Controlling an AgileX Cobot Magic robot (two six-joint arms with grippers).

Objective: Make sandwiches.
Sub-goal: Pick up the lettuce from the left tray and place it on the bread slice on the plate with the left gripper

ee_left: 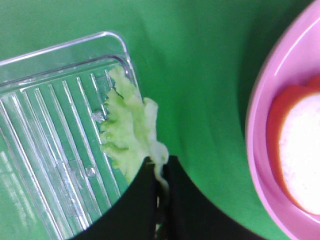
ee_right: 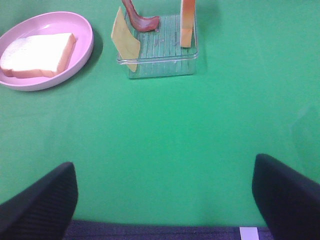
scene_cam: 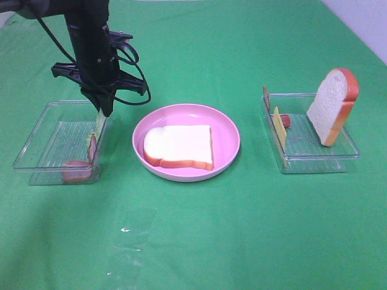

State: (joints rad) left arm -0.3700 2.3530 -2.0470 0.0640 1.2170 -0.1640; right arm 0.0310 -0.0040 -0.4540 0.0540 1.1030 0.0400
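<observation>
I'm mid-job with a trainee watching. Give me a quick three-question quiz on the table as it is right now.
1. True or false: the left gripper is shut on the lettuce.
2. What lies on the pink plate? A) a fried egg B) one bread slice C) nothing
3. Short answer: which gripper has its jaws open and holds nothing?

Key: 1 true; 2 B; 3 the right gripper.
</observation>
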